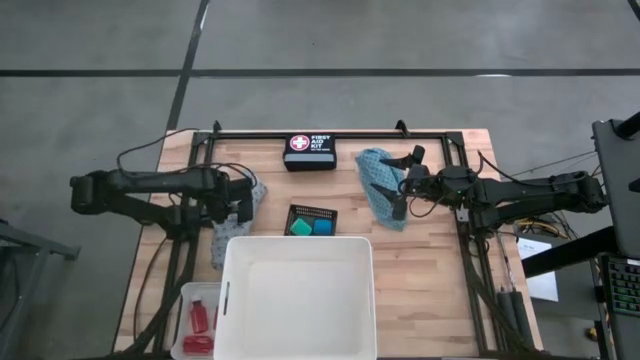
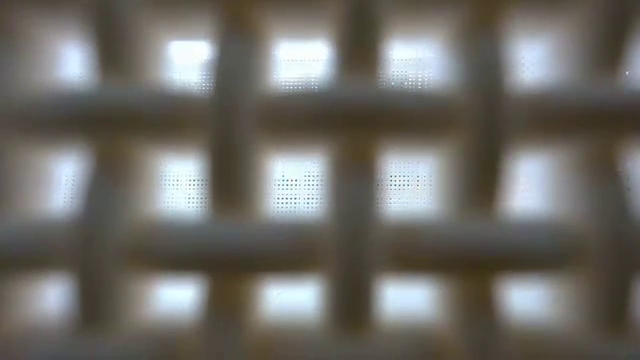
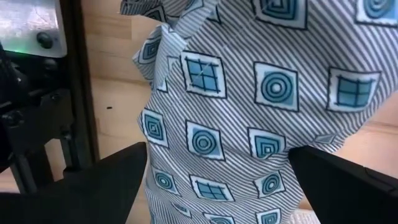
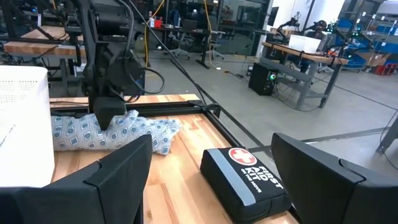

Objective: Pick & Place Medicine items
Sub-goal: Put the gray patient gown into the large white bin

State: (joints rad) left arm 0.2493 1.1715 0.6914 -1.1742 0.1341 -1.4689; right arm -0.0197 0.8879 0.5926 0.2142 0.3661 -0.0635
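Observation:
The grey patterned cloth (image 1: 222, 243) lies bunched on the table's left part, beside the white tub. My left gripper (image 1: 243, 205) stands over it pointing down, open, with the cloth (image 3: 273, 87) between its fingers. The right wrist view shows that gripper (image 4: 111, 118) down at the cloth (image 4: 74, 134). The teal cloth (image 1: 375, 175) lies crumpled on the far right part. My right gripper (image 1: 405, 182) hovers level over it, open wide, and its own view shows none of the cloth. Blue and green tubs (image 1: 312, 228) sit in the black mesh tray. Red bottles (image 1: 200, 320) lie in a clear tray. My left gripper comes at the grey patterned cloth from above, pointing down, one open finger (image 3: 112, 180) on each side of a bunched part (image 3: 217, 155). The cloth lies on the table. Whether the fingers touch it cannot be told.
The big white tub (image 1: 298, 295) fills the near middle, and its lattice wall (image 2: 320, 180) blocks the low view. A black first aid kit (image 1: 308, 150) lies at the far edge, in front of my right gripper (image 4: 211, 180). A black frame (image 1: 330, 133) runs round the table.

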